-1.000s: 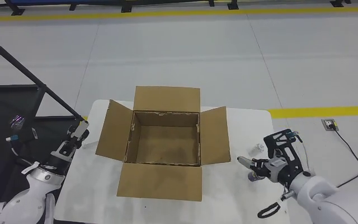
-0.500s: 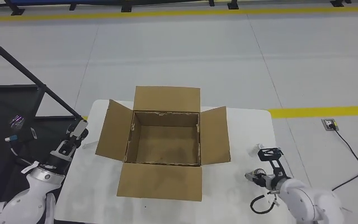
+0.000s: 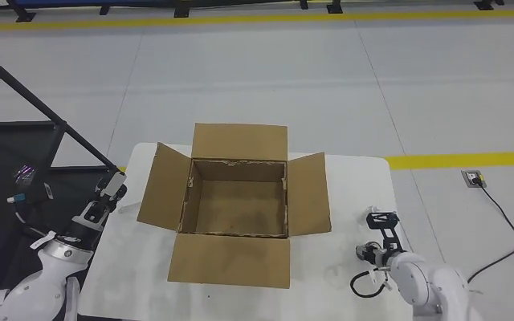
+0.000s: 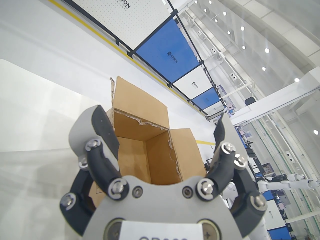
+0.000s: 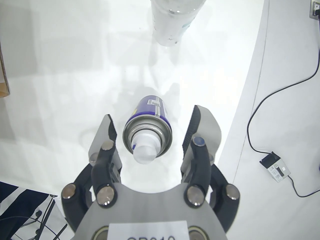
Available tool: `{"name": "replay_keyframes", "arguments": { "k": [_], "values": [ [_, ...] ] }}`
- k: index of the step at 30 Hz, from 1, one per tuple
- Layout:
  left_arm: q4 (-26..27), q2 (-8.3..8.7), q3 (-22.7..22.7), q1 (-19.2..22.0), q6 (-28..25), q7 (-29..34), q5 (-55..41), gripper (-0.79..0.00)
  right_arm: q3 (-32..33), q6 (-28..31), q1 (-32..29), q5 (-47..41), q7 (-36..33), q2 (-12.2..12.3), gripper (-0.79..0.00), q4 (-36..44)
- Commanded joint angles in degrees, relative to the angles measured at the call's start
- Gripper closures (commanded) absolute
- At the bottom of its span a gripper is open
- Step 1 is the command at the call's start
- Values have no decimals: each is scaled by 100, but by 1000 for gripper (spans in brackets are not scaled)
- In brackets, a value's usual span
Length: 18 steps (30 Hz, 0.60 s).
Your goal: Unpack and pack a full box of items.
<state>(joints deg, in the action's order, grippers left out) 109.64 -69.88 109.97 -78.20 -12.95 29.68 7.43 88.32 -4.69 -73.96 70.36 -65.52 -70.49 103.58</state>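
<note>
Partly out of frame, white bottle (image 5: 177,8); both jaws wide, right around spray can (image 5: 148,126).

I see the cardboard box (image 3: 239,141) sitting open around the middle of the table (image 3: 353,172). It's brown, all four flaps are splayed outward, the inner rim is ragged and torn, and I can see bare cardboard floor inside. Right of it, well apart, I have a small spray can (image 5: 147,126) with a purple body, silver shoulder and white nozzle cap, standing upright on the white surface. Near it is a white bottle (image 5: 172,26) with a clear domed cap, also upright, farther from me. The two don't touch.
</note>
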Motion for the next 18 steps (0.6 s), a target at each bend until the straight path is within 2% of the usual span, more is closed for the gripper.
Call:
{"name": "replay_keyframes", "arguments": {
  "k": [1, 6, 12, 15, 18],
  "values": [
    [0, 0, 0, 0, 0, 0, 0, -785, 18, 33, -16, -42, -36, 6, 0, 47],
    [0, 0, 0, 0, 0, 0, 0, -785, 149, 61, -135, -216, 18, 22, 0, 415],
    [32, 15, 24, -92, -11, -113, 81, -785, 323, -50, -218, 51, -30, 55, 0, 1675],
    [34, 32, 96, -162, -7, -164, 133, -785, 340, -91, -87, 238, -121, 68, 0, 2363],
    [44, 50, 179, -279, -42, -172, 215, -785, 191, -99, 302, 330, -234, 69, 0, 2801]
  ]
}}
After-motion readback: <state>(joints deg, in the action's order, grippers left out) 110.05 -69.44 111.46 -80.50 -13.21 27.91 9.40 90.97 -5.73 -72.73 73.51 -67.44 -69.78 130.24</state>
